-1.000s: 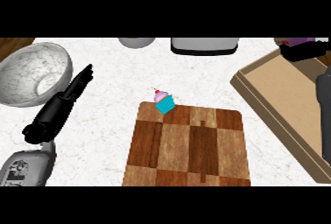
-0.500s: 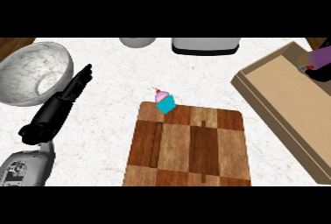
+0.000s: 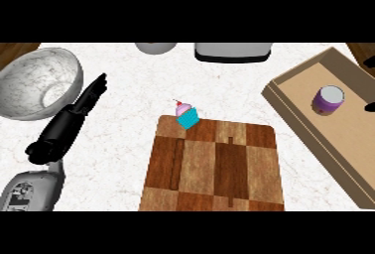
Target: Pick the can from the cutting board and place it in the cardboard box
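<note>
A purple can (image 3: 329,99) with a pale top stands upright inside the cardboard box (image 3: 296,100) at the right. The wooden cutting board (image 3: 215,165) lies in the middle; a small cupcake (image 3: 186,114) in a teal wrapper sits at its far left corner. My left hand (image 3: 86,97) rests on the counter at the left, fingers straight, pointing away beside a bowl. Of my right hand only two black fingertips show at the right edge, apart from the can.
A large marbled bowl (image 3: 33,87) sits at the far left. A pale rounded dish (image 3: 155,47) and a grey appliance (image 3: 233,51) stand along the back edge. The box's near wall (image 3: 322,154) runs diagonally beside the board.
My right hand let go of the can inside the box and pulled away to the right edge. The can now stands alone. My left hand stayed still.
</note>
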`<move>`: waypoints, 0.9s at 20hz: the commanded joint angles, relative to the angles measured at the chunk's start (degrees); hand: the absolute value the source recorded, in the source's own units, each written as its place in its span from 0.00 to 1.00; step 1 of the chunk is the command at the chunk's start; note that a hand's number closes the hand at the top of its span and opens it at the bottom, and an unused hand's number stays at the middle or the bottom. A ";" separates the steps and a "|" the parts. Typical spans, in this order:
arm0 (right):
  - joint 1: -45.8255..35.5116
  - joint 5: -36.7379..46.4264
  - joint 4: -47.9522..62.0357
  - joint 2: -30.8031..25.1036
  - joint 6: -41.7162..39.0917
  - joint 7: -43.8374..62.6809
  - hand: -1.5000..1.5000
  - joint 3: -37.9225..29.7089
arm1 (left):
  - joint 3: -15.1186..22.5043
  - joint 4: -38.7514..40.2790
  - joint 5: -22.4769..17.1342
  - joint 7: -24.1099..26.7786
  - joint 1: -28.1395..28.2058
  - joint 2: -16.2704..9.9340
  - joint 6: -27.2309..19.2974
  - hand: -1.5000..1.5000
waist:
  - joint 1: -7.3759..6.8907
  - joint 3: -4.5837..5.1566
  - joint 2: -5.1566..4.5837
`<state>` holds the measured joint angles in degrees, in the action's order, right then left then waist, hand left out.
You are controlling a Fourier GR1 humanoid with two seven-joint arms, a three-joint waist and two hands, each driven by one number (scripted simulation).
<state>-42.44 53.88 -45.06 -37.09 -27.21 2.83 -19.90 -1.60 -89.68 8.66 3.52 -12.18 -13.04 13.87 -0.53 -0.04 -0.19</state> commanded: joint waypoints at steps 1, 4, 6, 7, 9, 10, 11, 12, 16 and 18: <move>1.68 -3.79 -2.25 1.32 -0.23 -5.78 0.00 -0.92 | -0.01 2.01 1.13 0.61 -0.49 0.04 -0.19 0.50 | 0.60 0.03 0.19; -1.24 -9.90 -0.49 3.10 7.62 -10.16 0.00 -8.69 | -1.16 1.51 -0.75 1.27 0.38 -0.36 0.66 0.50 | 0.03 -0.10 -0.04; -3.10 -17.86 -0.46 4.50 8.60 -11.33 0.00 -16.95 | -1.26 1.21 0.00 0.49 -0.17 -1.24 0.56 0.50 | 0.96 -0.29 0.23; -3.74 -21.19 -0.46 5.71 8.77 -9.98 0.00 -20.44 | -0.19 0.72 -0.05 0.21 0.56 0.54 -0.09 0.50 | 1.57 -0.25 0.64; -5.72 -26.01 0.98 6.54 11.01 -7.48 0.00 -26.42 | -1.25 -0.01 -0.76 0.31 0.08 -0.67 0.62 0.50 | 0.94 -0.20 0.55; -5.48 -28.21 1.48 6.70 10.70 -6.55 0.00 -28.68 | -0.48 0.59 0.20 -0.45 0.06 0.43 -0.51 0.50 | 1.59 -0.15 0.53; -6.04 -29.56 2.98 6.79 12.07 -5.22 0.00 -30.66 | 0.14 0.47 0.85 -0.47 0.36 0.92 -0.97 0.50 | 0.92 -0.13 0.24; -6.46 -30.72 3.84 3.52 11.94 -5.24 0.00 -32.58 | -0.74 0.48 -0.07 0.01 0.68 -0.68 0.70 0.50 | 0.51 -0.10 0.09; -4.97 -33.24 7.73 0.27 14.02 -6.23 0.00 -34.95 | -1.10 1.77 -0.71 -1.22 -2.17 0.43 0.37 0.50 | 0.23 -0.03 -0.11; -1.88 -34.19 11.56 -3.81 13.27 -10.77 0.00 -36.12 | -0.77 -0.04 -0.11 1.41 0.72 -0.17 0.83 0.50 | -0.26 -0.06 -0.19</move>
